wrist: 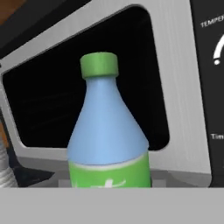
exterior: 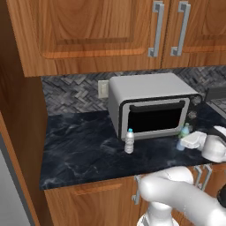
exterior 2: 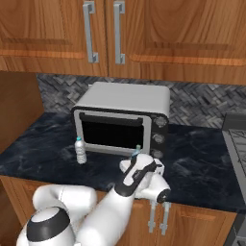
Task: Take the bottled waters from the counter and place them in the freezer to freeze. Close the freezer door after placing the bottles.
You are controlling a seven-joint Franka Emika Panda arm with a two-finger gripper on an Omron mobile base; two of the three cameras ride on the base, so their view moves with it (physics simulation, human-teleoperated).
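Two bottled waters stand on the dark marbled counter (exterior: 79, 150) in front of the microwave. The whitish one (exterior: 129, 141) (exterior 2: 80, 150), with a blue cap, stands upright and alone at the microwave's left corner. The blue-tinted one (exterior: 182, 136) (exterior 2: 137, 151) has a green cap and a green label. It stands upright near the microwave's right end. My gripper (exterior: 187, 140) (exterior 2: 136, 161) is shut on this blue-tinted bottle. The hand view looks straight at that bottle (wrist: 107, 131) from very close. A strip of grey steel (exterior: 9, 190) shows at the far left; I cannot tell if it is the freezer.
The grey microwave (exterior: 154, 106) (exterior 2: 125, 120) stands right behind both bottles, its black window close to the held one. Wooden wall cabinets (exterior: 88, 31) hang above. A stove edge (exterior 2: 235, 139) lies to the right. A tall wooden panel (exterior: 22, 132) bounds the counter on the left.
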